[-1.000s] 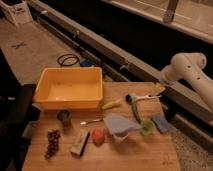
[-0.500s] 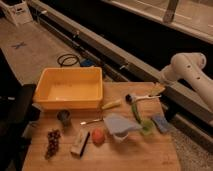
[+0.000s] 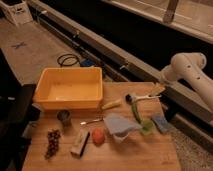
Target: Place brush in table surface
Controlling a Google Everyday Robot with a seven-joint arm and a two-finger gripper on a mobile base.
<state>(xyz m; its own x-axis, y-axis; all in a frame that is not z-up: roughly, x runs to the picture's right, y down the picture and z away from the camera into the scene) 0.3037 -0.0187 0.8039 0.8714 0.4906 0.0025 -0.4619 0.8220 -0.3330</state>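
Observation:
The brush lies on the table surface near its far right edge, dark round head to the left and thin whitish handle pointing right. My gripper is at the end of the white arm, which reaches in from the right. It is well above the far right corner of the table, right at the end of the brush handle. It does not touch the handle.
A yellow plastic tub stands at the back left. In front lie a long green stick, a grey-blue cloth, a green sponge, a blue sponge, a red ball, a white-and-black block, grapes and a dark cup.

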